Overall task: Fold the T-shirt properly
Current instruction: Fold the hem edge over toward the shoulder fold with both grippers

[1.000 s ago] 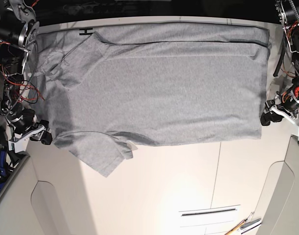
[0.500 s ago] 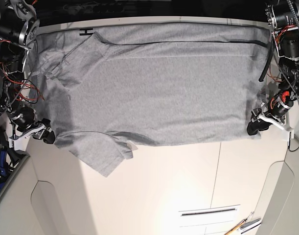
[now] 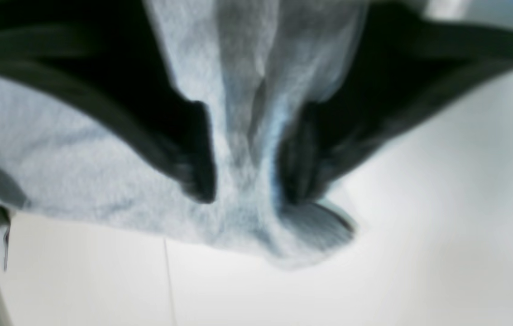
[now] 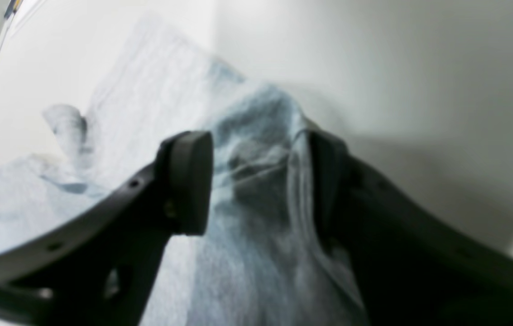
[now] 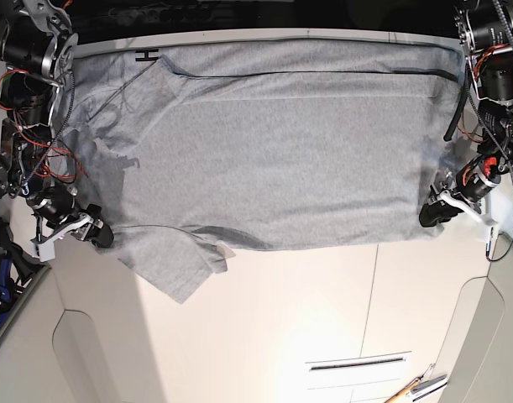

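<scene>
A: What changed? Where is the T-shirt (image 5: 273,159)?

B: Flat on the table (image 5: 323,336). Your left gripper (image 3: 245,176) is closing onto its hem corner; the right gripper (image 4: 256,181) straddles cloth, jaws apart. Lifting comes next.

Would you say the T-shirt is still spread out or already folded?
Spread out: the T-shirt lies flat across the table, one sleeve sticking out.
</scene>
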Robot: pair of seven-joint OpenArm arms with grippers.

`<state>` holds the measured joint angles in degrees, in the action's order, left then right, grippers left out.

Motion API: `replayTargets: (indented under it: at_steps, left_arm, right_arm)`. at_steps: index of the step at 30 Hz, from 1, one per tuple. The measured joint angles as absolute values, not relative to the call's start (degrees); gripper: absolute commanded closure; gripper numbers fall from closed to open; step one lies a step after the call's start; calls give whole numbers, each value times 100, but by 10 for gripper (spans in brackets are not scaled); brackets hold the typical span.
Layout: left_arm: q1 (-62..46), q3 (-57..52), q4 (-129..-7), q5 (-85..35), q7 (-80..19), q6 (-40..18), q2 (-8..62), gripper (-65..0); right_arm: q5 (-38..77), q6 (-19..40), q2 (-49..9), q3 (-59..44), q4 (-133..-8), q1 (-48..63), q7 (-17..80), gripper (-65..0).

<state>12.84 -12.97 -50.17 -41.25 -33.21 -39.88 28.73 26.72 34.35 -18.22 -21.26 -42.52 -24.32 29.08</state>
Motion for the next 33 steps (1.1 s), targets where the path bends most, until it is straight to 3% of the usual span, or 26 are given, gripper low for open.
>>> replayTargets:
  at_steps: [4, 12, 18, 33]
  left_arm:
    - [1273, -1291, -5011, -4099, -3389, -3975, 2871, 0]
    - [1258, -1280, -5347, -4045, -3800, -3970, 2971, 0]
    - [1194, -1271, -5957, -4580, -4582, -3957, 3262, 0]
    - [40, -1240, -7389, -5140, -5013, -3992, 3909, 0]
  right_arm:
    - [2609, 3433, -1824, -2123, -4270, -2412, 3013, 0]
    - [2589, 3430, -1826, -2123, -4569, -2373, 3197, 0]
    - [2762, 3430, -1839, -2117, -5461, -2309, 3975, 0]
    - [3496, 3454, -2403, -2097, -7314, -749, 4097, 0]
